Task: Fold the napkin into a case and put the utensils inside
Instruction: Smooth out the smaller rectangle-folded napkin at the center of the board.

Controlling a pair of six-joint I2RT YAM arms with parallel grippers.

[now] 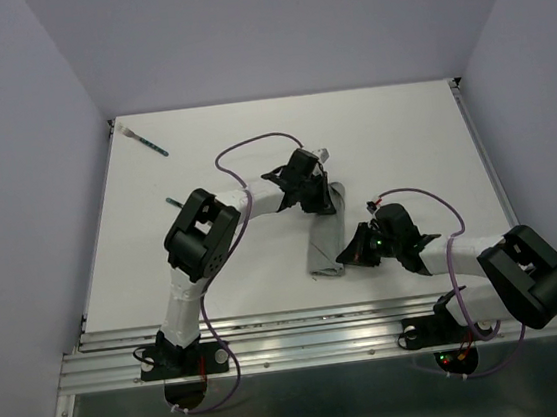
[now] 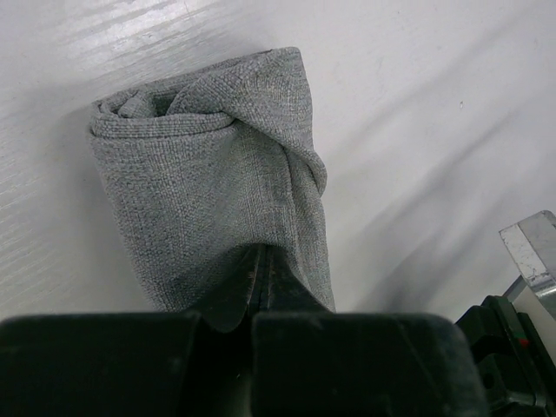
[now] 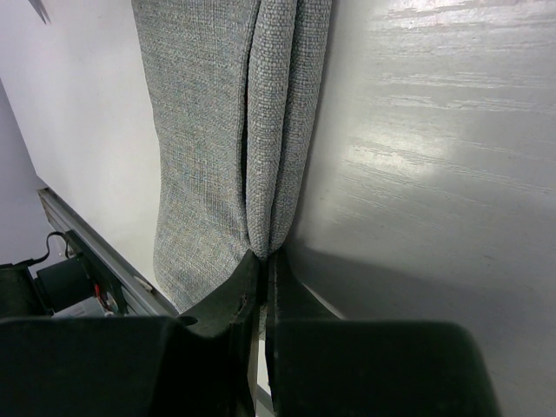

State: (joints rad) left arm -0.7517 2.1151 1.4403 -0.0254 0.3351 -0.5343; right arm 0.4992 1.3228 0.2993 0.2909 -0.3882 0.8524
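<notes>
Napkin (image 1: 324, 254) x1, folded; L pincer (image 2: 261, 256), R pincer (image 3: 263, 259) both pinching it; utensils (image 1: 145, 141) x2.

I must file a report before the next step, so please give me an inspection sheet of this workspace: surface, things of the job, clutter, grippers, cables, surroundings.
Surface: flat white table, with a metal rail at its near edge.
Job's things: plain grey cloth napkin folded into a narrow strip between the arms; slim utensil with a dark teal handle and a white end at the far left, apart from the cloth; second dark slim piece, mostly hidden by the left arm.
Clutter: nothing seen.
Grippers: left gripper shut on the napkin near its far end; right gripper shut on its right edge near the near end.
Cables: thin purple cable loops above each arm.
Surroundings: pale lilac walls.
</notes>
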